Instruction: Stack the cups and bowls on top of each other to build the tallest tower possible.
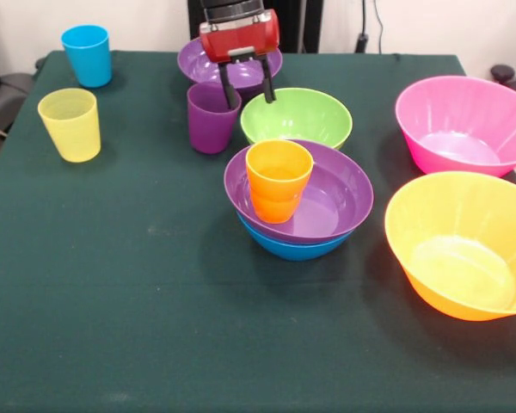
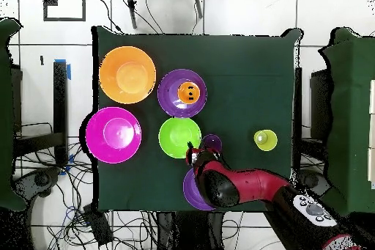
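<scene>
The tower stands mid-table: a blue bowl [image 1: 292,247] with a purple bowl [image 1: 335,200] nested in it and an orange cup [image 1: 278,176] upright inside; from overhead the purple bowl [image 2: 173,94] and the orange cup [image 2: 188,92] show. My gripper [image 1: 248,95] is open and empty. It hovers between the purple cup [image 1: 211,118] and the green bowl [image 1: 297,118], in front of the second purple bowl [image 1: 198,58]. The yellow cup [image 1: 70,126] and blue cup [image 1: 87,54] stand at the left. Overhead, the gripper [image 2: 194,152] sits beside the purple cup [image 2: 212,142].
The pink bowl [image 1: 464,120] and the orange bowl [image 1: 460,245] sit at the right side, close to the table's edge. Overhead, the arm [image 2: 242,185] covers part of the second purple bowl [image 2: 190,192]; the blue cup is hidden there.
</scene>
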### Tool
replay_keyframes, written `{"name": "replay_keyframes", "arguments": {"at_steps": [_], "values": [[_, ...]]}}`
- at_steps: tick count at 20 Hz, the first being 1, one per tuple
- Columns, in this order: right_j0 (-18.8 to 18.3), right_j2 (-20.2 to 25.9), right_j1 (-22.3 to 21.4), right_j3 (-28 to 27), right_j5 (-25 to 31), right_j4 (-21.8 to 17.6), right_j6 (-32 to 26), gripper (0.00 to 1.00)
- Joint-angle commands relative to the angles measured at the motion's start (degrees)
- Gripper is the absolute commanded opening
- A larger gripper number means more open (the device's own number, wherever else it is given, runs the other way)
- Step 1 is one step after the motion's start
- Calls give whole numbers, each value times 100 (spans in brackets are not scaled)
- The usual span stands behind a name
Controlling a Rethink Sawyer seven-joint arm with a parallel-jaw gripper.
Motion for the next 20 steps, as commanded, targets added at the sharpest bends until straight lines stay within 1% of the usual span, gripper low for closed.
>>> {"name": "replay_keyframes", "arguments": {"at_steps": [1,3,6,11,12,15,17,20], "values": [[74,91,251,-198,-37,-183,493,100],[-2,213,148,-144,79,-147,468,100],[-76,272,83,-103,162,-149,430,100],[-155,358,47,-89,213,-145,406,100],[-198,386,63,-62,186,-91,467,0],[-279,461,115,-37,155,-32,540,0],[-322,589,7,-59,313,-86,394,0],[-315,643,-163,25,417,-9,396,0]]}}
